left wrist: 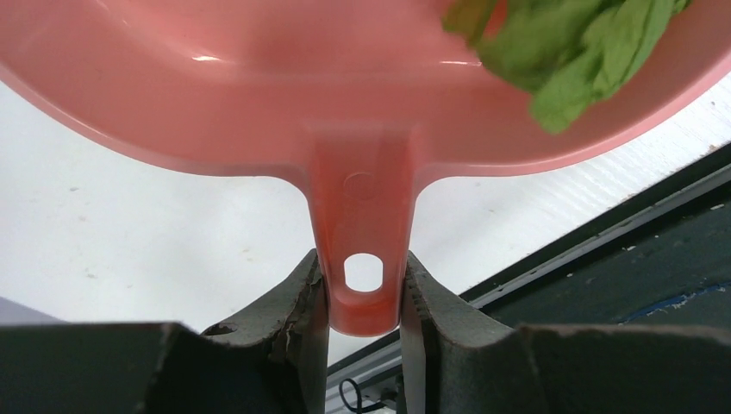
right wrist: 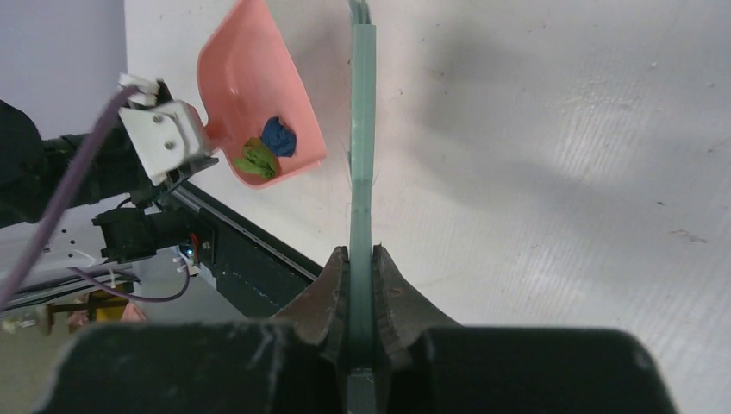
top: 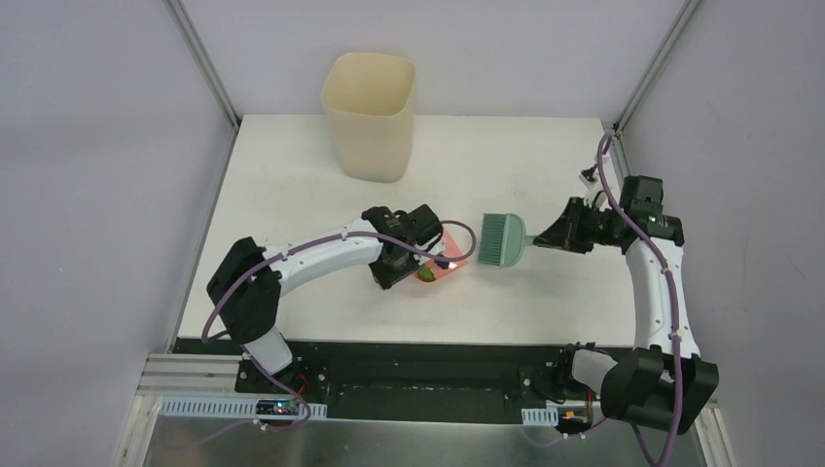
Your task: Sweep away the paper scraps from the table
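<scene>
My left gripper [top: 401, 268] is shut on the handle of the pink dustpan [top: 449, 255], seen close in the left wrist view [left wrist: 362, 297]. A green paper scrap [left wrist: 577, 52] lies in the pan; the right wrist view shows it [right wrist: 256, 159] beside a navy scrap [right wrist: 278, 136]. My right gripper [top: 548, 236] is shut on the handle of the teal hand brush [top: 504, 239], its handle edge-on between the fingers [right wrist: 362, 172]. The brush head hangs just right of the pan over the white table [top: 292, 175]. No loose scraps show on the table.
A tall cream bin [top: 370, 115] stands at the back centre of the table. Grey walls and metal rails frame the sides. A black rail [top: 409, 365] with the arm bases runs along the near edge. Purple cables trail along both arms.
</scene>
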`<move>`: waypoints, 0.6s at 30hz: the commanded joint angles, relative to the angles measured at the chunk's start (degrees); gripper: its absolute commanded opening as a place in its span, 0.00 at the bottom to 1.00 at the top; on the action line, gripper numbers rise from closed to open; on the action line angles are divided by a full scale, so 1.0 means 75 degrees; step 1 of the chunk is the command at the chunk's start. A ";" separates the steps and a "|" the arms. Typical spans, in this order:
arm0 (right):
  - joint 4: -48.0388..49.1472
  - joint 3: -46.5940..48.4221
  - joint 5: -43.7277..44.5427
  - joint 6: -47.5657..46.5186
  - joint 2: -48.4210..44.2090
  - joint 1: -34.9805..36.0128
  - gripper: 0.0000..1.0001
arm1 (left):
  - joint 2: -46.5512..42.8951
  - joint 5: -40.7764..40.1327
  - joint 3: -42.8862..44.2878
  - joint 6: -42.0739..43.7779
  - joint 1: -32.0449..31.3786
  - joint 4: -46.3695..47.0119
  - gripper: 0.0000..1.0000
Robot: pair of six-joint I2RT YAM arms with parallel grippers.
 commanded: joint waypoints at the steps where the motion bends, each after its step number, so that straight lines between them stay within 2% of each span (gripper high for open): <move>1: 0.0899 -0.0588 -0.1426 0.0406 -0.0473 -0.0455 0.00 | -0.0567 -0.0562 0.0785 -0.0144 0.0444 -0.0290 0.00; 6: 0.1612 -0.1530 -0.2280 0.0427 -0.0892 -0.0713 0.00 | -0.0706 -0.0742 0.1763 0.0070 0.0958 -0.0650 0.00; 11: 0.2857 -0.2447 -0.3218 0.1487 -0.1344 -0.0898 0.00 | -0.0607 -0.0880 0.3027 0.0196 0.1597 -0.0980 0.00; 14: 0.3554 -0.2758 -0.3354 0.1907 -0.1325 -0.0931 0.00 | -0.0230 -0.1121 0.4106 0.0302 0.1769 -0.1347 0.00; 18: 0.3630 -0.2734 -0.3617 0.1956 -0.0858 -0.0931 0.00 | 0.0558 -0.1400 0.5859 0.0394 0.2012 -0.1963 0.00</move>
